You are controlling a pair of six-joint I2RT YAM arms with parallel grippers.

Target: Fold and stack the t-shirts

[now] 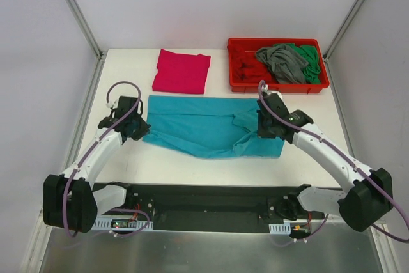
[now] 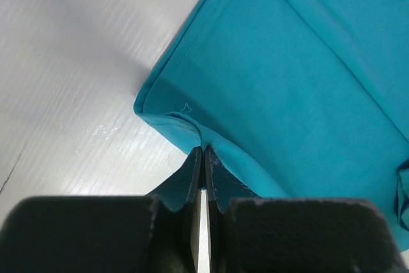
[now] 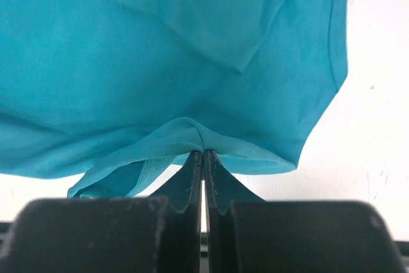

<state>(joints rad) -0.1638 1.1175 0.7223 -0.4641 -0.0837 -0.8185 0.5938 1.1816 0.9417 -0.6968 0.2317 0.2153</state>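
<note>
A teal-blue t-shirt (image 1: 204, 126) lies spread across the middle of the table, its near edge drawn up. My left gripper (image 1: 138, 126) is shut on its left edge, and the cloth (image 2: 300, 68) bunches at the tips of the left gripper (image 2: 203, 150). At the shirt's right side my right gripper (image 1: 265, 126) is also shut on it; the fabric (image 3: 166, 49) hangs from the right gripper's pinch (image 3: 202, 153). A folded magenta-pink t-shirt (image 1: 182, 71) lies behind it. Grey (image 1: 281, 62) and green (image 1: 311, 59) t-shirts lie crumpled in the red tray (image 1: 238, 84).
The red tray stands at the back right of the white table (image 1: 128, 71). Metal frame posts (image 1: 77, 11) rise at the back corners. A black base plate (image 1: 211, 199) runs along the near edge between the arms.
</note>
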